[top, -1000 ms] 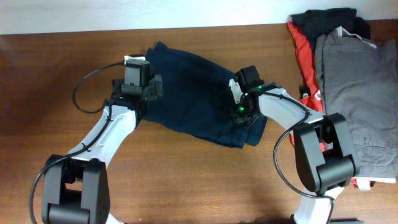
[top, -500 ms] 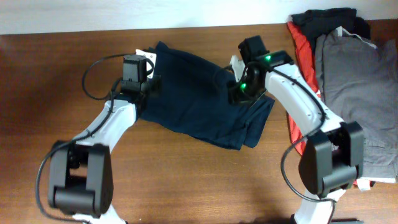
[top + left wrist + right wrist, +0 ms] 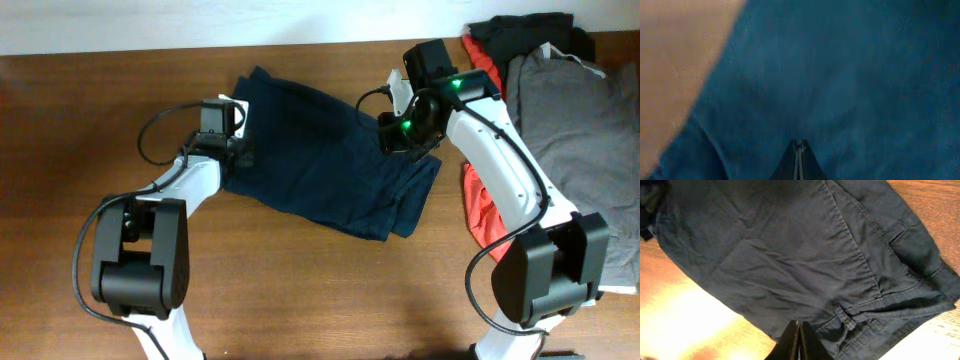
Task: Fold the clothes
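The navy-blue shorts lie spread on the brown wooden table, near its middle and toward the far edge. They slant from the far left down to the near right, and at the near-right end the cloth lies doubled in loose folds. The left gripper sits at the left edge of the shorts. In its wrist view the two fingers are pressed together with no gap, close above blurred blue cloth with a strip of bare table on the left. I cannot tell whether any cloth is pinched between them. The right gripper hangs over the right part of the shorts, clear of the fabric, its fingers closed tight on nothing. Below it the wrist view shows a long stitched seam, a belt loop and a pocket slit, with table showing at the near left and far right. At the right end of the table is a pile well apart from the shorts: grey trousers on top, a red-orange garment under them, and a dark garment at the far end.
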`<state>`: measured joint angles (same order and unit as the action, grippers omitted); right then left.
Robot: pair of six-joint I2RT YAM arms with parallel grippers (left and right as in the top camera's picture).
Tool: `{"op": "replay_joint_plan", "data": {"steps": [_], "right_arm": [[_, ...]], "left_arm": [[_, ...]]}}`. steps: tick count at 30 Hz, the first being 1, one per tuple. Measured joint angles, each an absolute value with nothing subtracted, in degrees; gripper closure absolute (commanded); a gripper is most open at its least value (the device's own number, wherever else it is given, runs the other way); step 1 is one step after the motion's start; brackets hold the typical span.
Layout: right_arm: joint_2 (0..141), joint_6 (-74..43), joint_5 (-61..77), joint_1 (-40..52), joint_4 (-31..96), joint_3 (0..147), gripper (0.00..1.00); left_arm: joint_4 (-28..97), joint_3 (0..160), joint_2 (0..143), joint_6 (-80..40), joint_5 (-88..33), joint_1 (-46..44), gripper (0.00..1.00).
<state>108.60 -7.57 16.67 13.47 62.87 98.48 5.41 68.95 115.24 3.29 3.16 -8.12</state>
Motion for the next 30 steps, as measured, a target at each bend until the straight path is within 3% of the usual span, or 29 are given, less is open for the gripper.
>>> {"op": "replay_joint_plan", "data": {"steps": [10,14,20,30], "right_arm": [[108.6,-7.7,17.1,13.0,62.6,98.5,0.87],[108.6,-8.3,17.3,10.9,62.6,98.5,0.83],[108.6,-9.3,17.3,5.5,62.4,98.5,0.68],[108.6,-9.3,17.9,-1.8,62.6,98.5,0.57]], "left_arm": [[17.3,70.7,115.8,-5.0,5.3,-8.1,0.99],[24.4,71.9,115.3,-12.1,6.0,-8.1,0.92],[35.7,72.7,114.1,-19.4,6.2,-8.1,0.86],[46.7,73.1,113.6,-24.8,4.2,-8.0,0.91]]}}
